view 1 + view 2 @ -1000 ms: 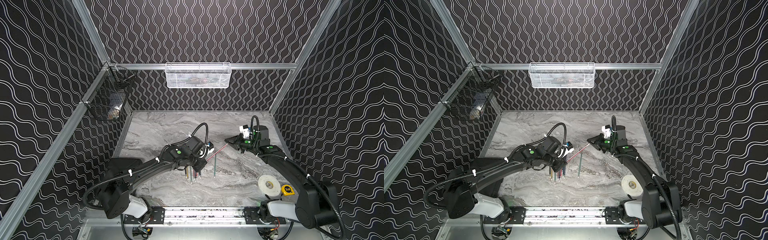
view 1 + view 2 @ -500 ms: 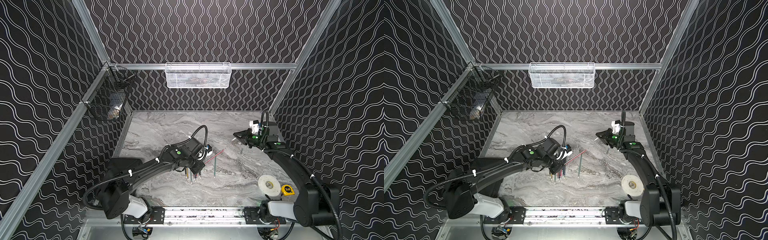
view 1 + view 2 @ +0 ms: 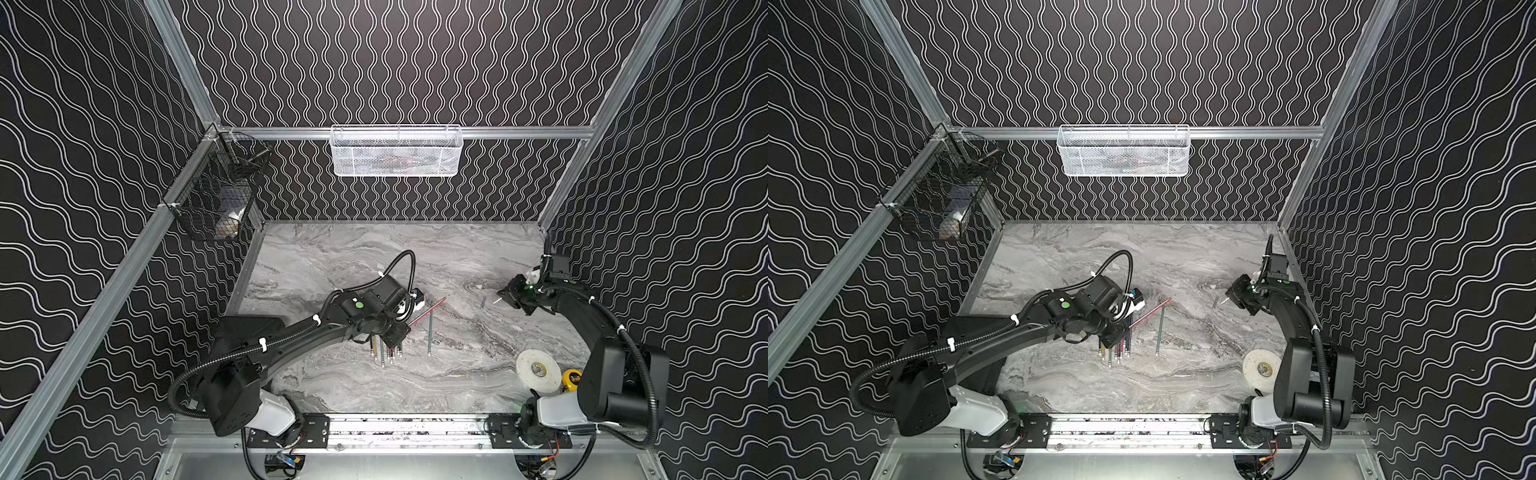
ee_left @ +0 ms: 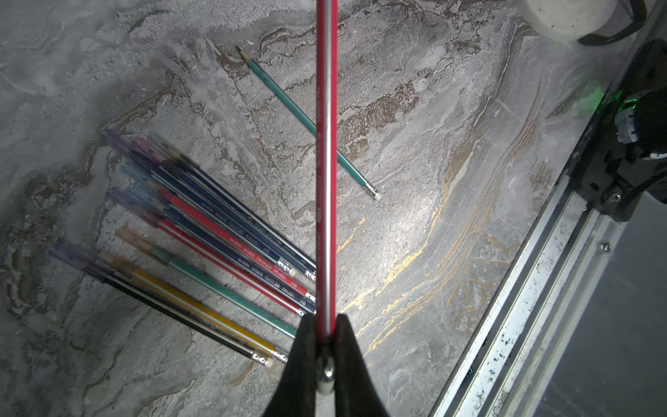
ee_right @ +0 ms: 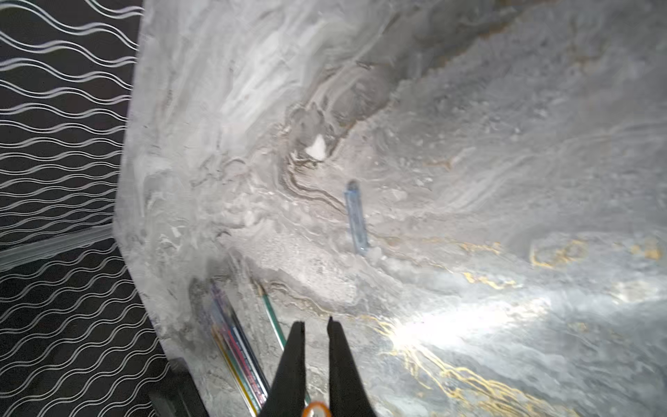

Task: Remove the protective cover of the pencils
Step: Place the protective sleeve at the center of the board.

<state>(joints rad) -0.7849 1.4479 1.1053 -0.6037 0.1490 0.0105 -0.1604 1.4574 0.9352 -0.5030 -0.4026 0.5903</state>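
On tabletop (image 4: 451, 162), fanned multicoloured pencils (image 4: 223, 234)

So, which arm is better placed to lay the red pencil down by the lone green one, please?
Left: the left gripper is shut on the red pencil, which crosses above the green pencil; the right gripper is shut, well away from both.

Marble table (image 3: 332, 257) bears pencils (image 4: 231, 245) (mostly bundled) and white roll (image 3: 538, 370)

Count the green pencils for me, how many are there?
2. One thin green pencil lies alone on the marbled grey table. The second green pencil lies in the fanned pile of coloured pencils. Others may be hidden.
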